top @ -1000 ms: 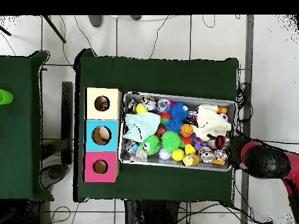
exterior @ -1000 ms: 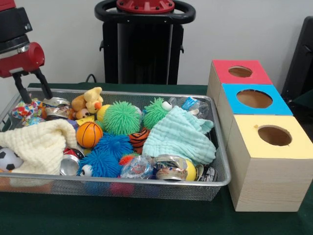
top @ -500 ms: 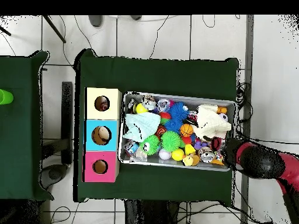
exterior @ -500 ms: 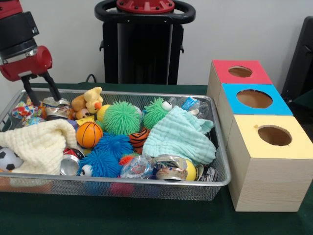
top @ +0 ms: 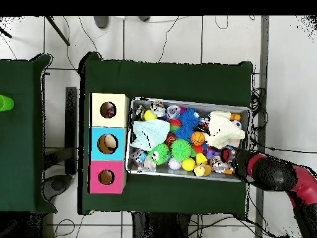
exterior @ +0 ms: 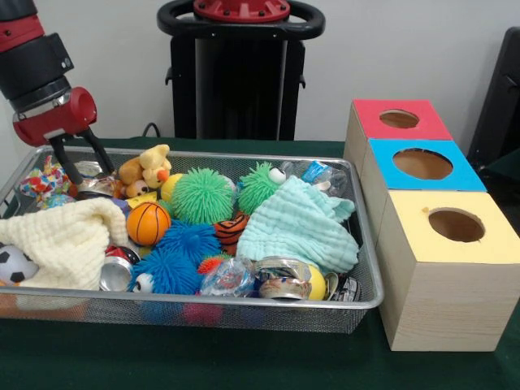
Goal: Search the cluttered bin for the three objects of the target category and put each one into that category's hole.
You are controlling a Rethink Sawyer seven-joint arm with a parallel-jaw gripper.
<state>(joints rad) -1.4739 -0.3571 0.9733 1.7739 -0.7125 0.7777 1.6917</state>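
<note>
The green tabletop (exterior: 244, 366) is covered by a wire bin (exterior: 244, 313) crowded with toys, beside three boxes (exterior: 443, 268) with round holes. A mint cloth (exterior: 296, 227) and cream cloth (exterior: 65, 240) are draped over the clutter. The tool (exterior: 85, 162) is held spread wide, empty, above crushed cans (exterior: 93, 183) at the bin's corner.

— What do we have besides the job itself?
— We see a table under dark green cloth (exterior: 244, 361), bare along its near edge. From above, a second dark green table (top: 21, 136) stands apart from it, with a small bright green object (top: 5, 102) at its outer edge.
— And around them?
— We make out white tiled floor (top: 288, 74) with thin black cables (top: 257, 102) beside the first table's edge, a plain white wall (exterior: 390, 49), and a black upright panel (exterior: 500, 97); we cannot tell what it is.
</note>
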